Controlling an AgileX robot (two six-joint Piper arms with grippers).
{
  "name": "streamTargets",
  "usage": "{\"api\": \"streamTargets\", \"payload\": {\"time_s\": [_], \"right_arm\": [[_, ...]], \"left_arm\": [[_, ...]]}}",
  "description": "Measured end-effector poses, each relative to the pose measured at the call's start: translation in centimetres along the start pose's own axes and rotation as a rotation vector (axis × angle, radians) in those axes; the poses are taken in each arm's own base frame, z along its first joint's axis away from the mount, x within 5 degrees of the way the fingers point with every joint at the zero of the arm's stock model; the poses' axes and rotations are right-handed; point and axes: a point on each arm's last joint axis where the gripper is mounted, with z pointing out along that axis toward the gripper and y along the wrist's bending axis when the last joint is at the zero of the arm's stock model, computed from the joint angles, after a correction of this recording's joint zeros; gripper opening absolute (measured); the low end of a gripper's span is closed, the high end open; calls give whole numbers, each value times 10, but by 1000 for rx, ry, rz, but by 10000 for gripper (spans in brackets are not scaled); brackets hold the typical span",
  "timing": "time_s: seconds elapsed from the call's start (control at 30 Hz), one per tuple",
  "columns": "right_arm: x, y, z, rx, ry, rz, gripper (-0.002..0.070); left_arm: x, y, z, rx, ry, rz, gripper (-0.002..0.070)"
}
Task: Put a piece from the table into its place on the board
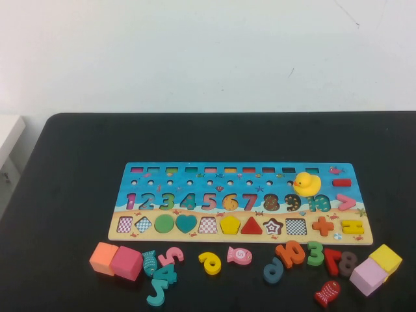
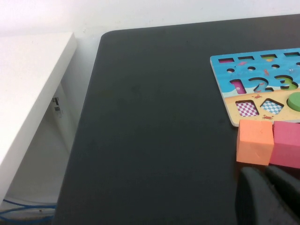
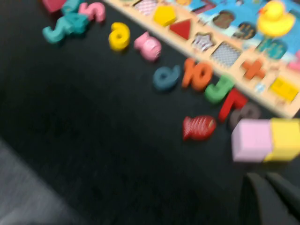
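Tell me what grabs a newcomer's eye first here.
The long puzzle board mid-table, a yellow duck perched on its right part, the yellow pentagon seated in its bottom row. Loose numbers and cubes line the table's near edge. The left gripper and shut right gripper are raised, off the board.

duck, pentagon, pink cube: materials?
Duck: likely glossy rubber or plastic, smooth rounded moulding. Pentagon, seated in the board: probably painted wood, flat matte yellow. Pink cube: looks like matte foam or painted wood; cannot tell which.

Plain white wall (image 1: 208, 52) behind; white shelf (image 2: 28, 93) at left; blue cables (image 2: 23, 211) on floor.
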Motion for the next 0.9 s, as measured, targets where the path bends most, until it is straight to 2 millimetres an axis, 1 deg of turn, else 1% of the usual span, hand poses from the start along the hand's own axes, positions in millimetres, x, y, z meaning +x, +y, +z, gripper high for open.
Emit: {"api": "streamTargets", "payload": {"time_s": [0.2,0.3,0.4,0.5,0.73,0.8,0.9], "right_arm": [[23,-1,22,27,-249,-45,19],[41,0,33,19,-311,-21,19],[56,-3,37,48,-389,29,19],[69,-11,37,143,-445,94,19],[98,-30,33,475,-527,260,19],[104,-32,32,552,-546,290,19],[108,-34,30,615,-560,314,19]], "left_arm": [[0,0,0,0,0,0,-3],[0,0,0,0,0,0,-2],[0,0,0,0,0,0,-3],[0,0,0,0,0,0,-2],[0,0,0,0,0,0,-2],[0,0,0,0,0,0,-2],[0,0,0,0,0,0,-2]]}}
